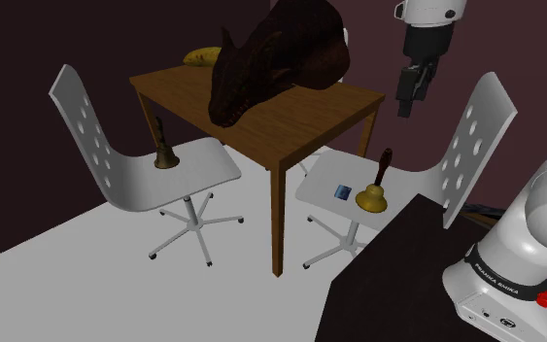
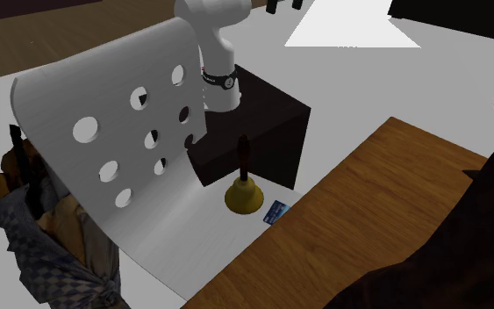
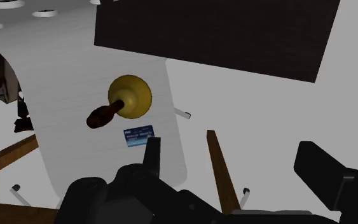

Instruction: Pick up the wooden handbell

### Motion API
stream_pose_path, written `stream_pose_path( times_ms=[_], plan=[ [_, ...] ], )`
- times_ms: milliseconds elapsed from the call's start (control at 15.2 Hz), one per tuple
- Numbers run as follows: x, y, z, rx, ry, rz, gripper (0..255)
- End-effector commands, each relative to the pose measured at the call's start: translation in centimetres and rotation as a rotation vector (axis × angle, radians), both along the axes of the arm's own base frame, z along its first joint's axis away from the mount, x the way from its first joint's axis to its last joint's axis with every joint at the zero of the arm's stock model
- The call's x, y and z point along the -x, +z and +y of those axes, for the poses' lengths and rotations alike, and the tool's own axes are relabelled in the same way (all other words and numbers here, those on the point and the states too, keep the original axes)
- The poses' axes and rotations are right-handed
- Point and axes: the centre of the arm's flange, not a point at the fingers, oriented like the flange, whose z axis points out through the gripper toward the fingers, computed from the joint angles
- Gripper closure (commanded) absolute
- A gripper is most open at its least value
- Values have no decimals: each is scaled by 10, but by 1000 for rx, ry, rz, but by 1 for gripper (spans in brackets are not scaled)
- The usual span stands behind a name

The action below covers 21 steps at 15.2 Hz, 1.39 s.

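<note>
Here's the brown table in the middle of the shoulder view, and sprawled across its top a big dark beast figure, head hanging over the front edge. Two white chairs with holes in their backs flank it: the far chair on that view's left, the near chair on its right, just by the dark stand. The white arm rises from the stand and loops overhead. The gripper hangs high above the near chair, pointing down, its fingers spread apart with nothing between them. Now the target: the handbell stands upright on the near chair's seat, brassy yellow bell below, reddish-brown handle leaning a touch, well apart from the gripper. A second bell sits on the far chair's seat. Smallest of all, a blue card lies flat just beside the handbell, on the table side.
</note>
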Motion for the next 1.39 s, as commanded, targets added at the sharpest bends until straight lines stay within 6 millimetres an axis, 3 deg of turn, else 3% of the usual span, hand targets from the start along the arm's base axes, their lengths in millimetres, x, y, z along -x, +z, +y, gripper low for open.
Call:
stream_pose_path(
  times_ms=[0, 660, 1320],
  plan=[
    [0, 0, 0, 0, 0, 0, 0],
    [-19, -94, -98, -83, 111, -70, 0],
    [-54, -193, -185, -165, 222, -140, 0]
  ],
)
